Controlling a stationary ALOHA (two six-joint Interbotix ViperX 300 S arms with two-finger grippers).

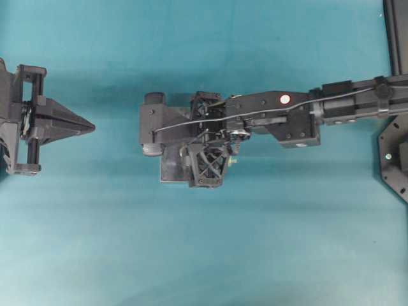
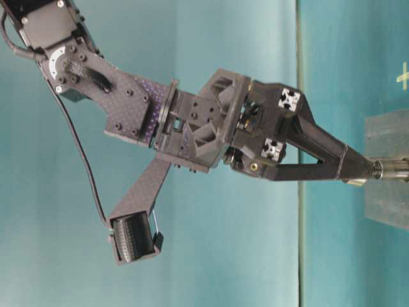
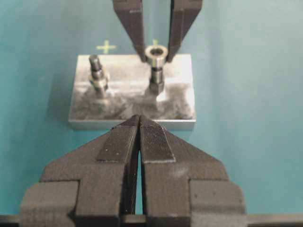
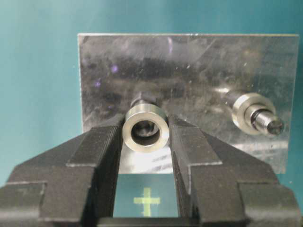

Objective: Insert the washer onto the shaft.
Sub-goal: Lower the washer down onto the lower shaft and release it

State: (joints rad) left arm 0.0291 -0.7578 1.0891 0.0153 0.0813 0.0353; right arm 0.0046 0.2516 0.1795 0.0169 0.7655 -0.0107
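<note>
The washer [image 4: 146,129] was a thick, shiny steel ring with a dark round bore, pinched between the right end effector [image 4: 146,142] fingers directly above a shaft [image 3: 156,81] standing on the metal plate [image 4: 189,71]. A second shaft [image 4: 259,116] on the plate already carried a similar ring. Yellow cross marks [image 4: 147,201] sat on the teal surface [image 1: 191,255]; no lettering was legible. The left end effector [image 3: 138,142] was pressed together, holding nothing.

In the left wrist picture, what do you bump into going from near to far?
Left hand → metal plate → washer held over a shaft by the right hand → yellow cross.
</note>
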